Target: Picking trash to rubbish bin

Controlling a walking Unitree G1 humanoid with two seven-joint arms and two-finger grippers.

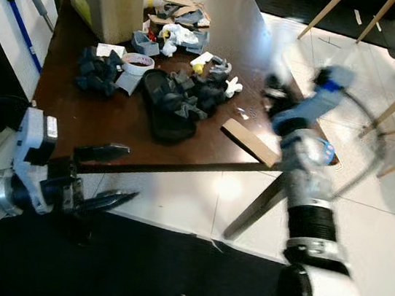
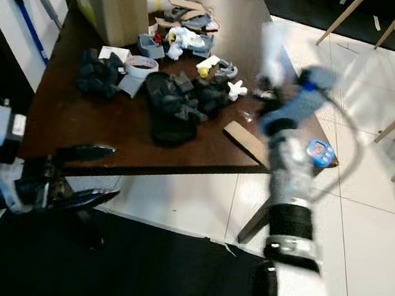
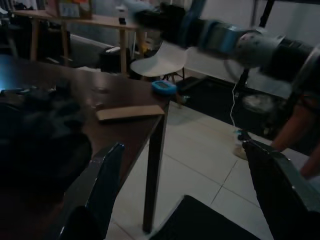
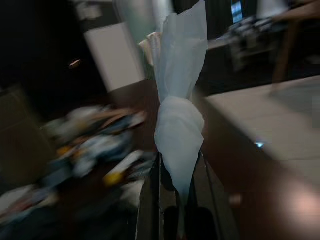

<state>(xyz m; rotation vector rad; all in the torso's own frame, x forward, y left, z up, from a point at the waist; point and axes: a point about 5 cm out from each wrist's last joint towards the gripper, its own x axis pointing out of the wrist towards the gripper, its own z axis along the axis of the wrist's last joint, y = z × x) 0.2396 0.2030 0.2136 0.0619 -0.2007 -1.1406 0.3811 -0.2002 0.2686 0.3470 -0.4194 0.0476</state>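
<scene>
Right gripper point(image 4: 177, 192) is clamping a crumpled pale-blue tissue wad point(image 4: 179, 100), blurred, right of frame centre above the dark wooden table point(image 1: 96, 134). Light, soft, compressible; pinching its bunched waist seems best. Left gripper point(image 1: 109, 176), fingers apart, is idling lower left.

A pale blue-white tissue point(image 4: 179, 105) sits between black gripper fingers point(image 4: 150, 200), over a dark brown desk point(image 1: 104, 131) and white floor tiles point(image 1: 378, 225).
</scene>
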